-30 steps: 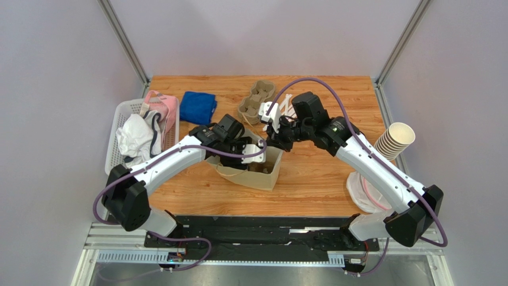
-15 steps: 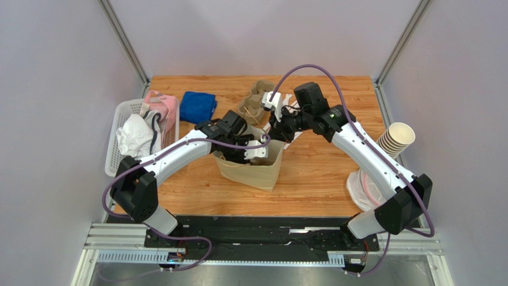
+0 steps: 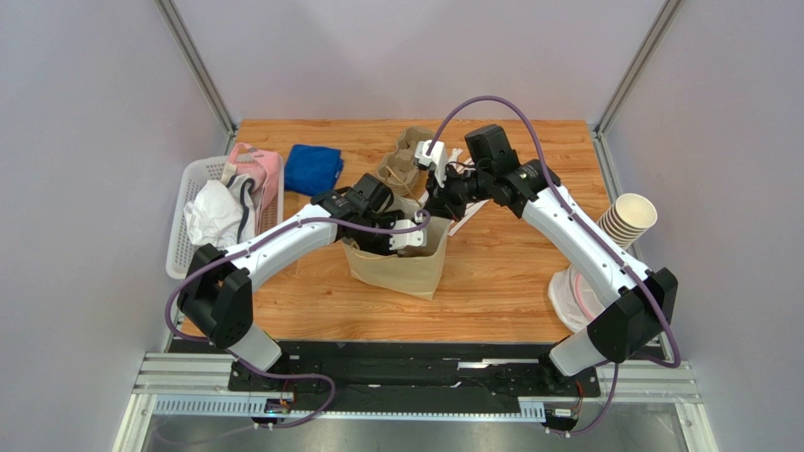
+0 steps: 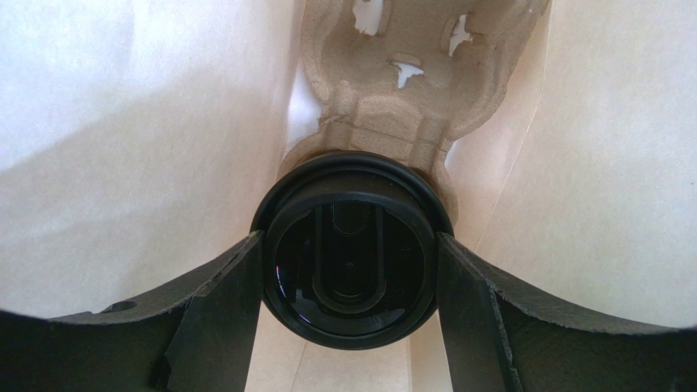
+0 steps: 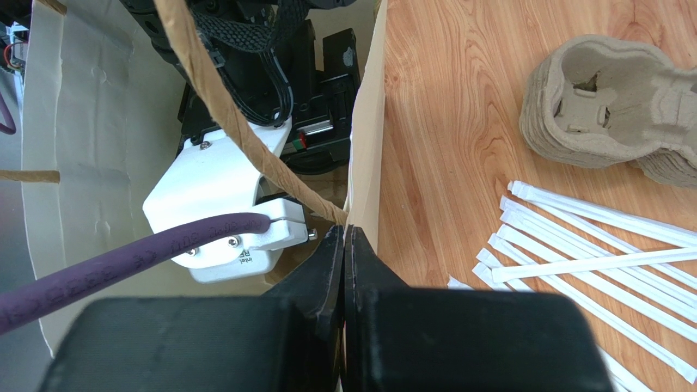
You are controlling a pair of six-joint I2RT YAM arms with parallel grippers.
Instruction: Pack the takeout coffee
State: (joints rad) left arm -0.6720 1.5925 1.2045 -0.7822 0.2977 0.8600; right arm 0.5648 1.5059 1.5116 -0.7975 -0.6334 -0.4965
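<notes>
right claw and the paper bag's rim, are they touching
Touching. The right wrist view shows the right claw pinched shut on the paper bag's rim, with no gap visible.

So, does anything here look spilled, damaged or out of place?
Nothing looks spilled or damaged. The left gripper holds the black-lidded coffee cup inside the brown paper bag, over a moulded pulp carrier; the right gripper pinches the bag's rim. The stack of lidless paper cups stands upright near the wooden table's right edge.
</notes>
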